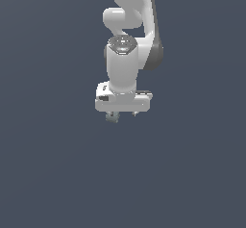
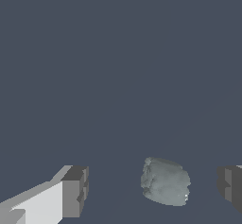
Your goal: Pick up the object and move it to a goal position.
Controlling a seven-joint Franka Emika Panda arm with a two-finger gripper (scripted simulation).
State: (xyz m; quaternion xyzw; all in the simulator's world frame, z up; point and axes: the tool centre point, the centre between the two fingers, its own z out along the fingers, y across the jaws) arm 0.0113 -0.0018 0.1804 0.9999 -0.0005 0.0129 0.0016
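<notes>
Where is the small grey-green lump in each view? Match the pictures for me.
Exterior view: the lump peeks out just under the gripper, toward the exterior view's left.
Wrist view: the lump sits between the two open fingers, touching neither.
Shared landmark: the gripper's fingers.

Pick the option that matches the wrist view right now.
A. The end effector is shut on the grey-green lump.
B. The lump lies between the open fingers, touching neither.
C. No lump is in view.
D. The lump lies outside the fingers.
B: in the wrist view the grey-green lump sits in the gap of the end effector, with dark floor showing between it and each finger.
</notes>
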